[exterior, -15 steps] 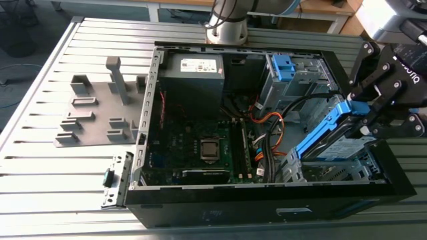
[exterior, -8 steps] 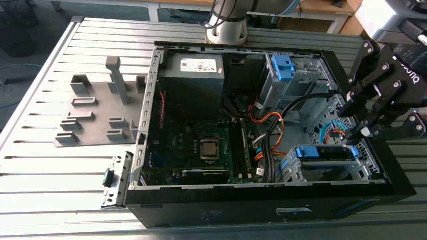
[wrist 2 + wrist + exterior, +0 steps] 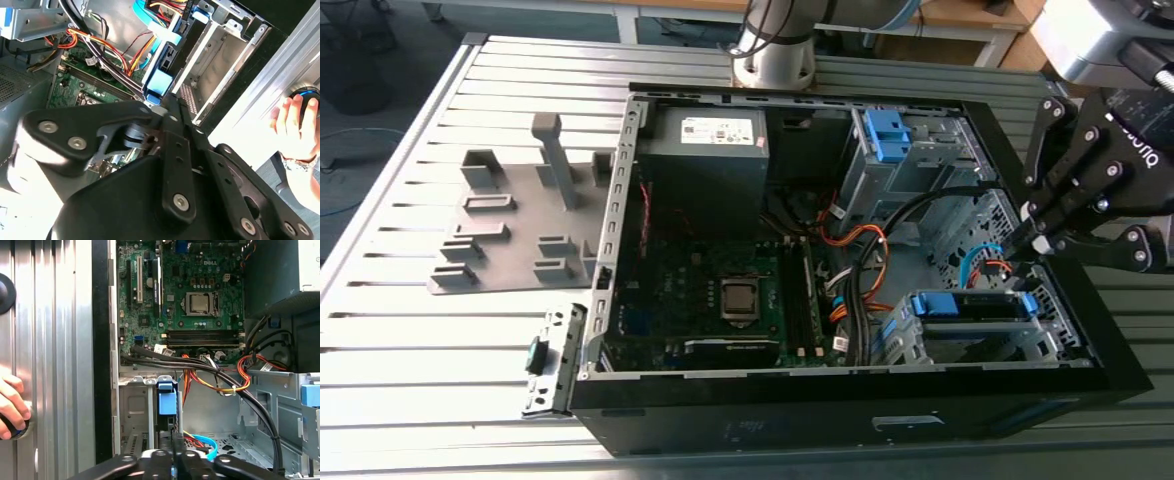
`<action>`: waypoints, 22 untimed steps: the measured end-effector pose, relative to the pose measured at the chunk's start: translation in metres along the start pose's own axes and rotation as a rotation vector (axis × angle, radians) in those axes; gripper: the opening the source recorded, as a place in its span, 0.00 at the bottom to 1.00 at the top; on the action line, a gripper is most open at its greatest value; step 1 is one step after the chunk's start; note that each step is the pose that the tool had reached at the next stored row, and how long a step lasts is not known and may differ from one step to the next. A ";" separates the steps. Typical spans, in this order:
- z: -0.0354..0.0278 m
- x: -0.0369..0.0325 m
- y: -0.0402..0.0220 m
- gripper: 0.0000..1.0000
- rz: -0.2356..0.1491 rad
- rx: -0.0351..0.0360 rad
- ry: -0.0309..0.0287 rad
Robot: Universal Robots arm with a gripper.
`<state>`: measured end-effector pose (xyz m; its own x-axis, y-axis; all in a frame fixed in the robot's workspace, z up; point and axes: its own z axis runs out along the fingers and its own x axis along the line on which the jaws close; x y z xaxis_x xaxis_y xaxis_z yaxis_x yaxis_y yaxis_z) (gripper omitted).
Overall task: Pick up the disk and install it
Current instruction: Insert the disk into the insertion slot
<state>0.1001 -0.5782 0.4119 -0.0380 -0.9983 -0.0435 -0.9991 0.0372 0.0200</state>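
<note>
You had the computer case (image 3: pixel 720 425) lying open on the slatted table (image 3: pixel 427 340). It contained:

- the power supply (image 3: pixel 707 150)
- the motherboard (image 3: pixel 707 290)
- a bundle of cables (image 3: pixel 861 255)
- a blue bracket (image 3: pixel 887 135) in the upper drive cage

The disk (image 3: pixel 967 305) sat in the drive bay at the case corner toward the exterior view's right, with its blue carrier frame showing. The gripper (image 3: pixel 1027 250) hung just over the end of the disk nearest the case wall. In both wrist views its jaws were nearly closed, with a small gap and nothing showing between them. You could not tell whether the fingertips touched the blue frame.
</note>
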 end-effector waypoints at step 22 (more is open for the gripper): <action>0.0193 0.0004 -0.0131 0.11 0.000 -0.0006 0.0000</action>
<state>0.1128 -0.5782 0.3924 -0.0380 -0.9983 -0.0435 -0.9991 0.0371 0.0206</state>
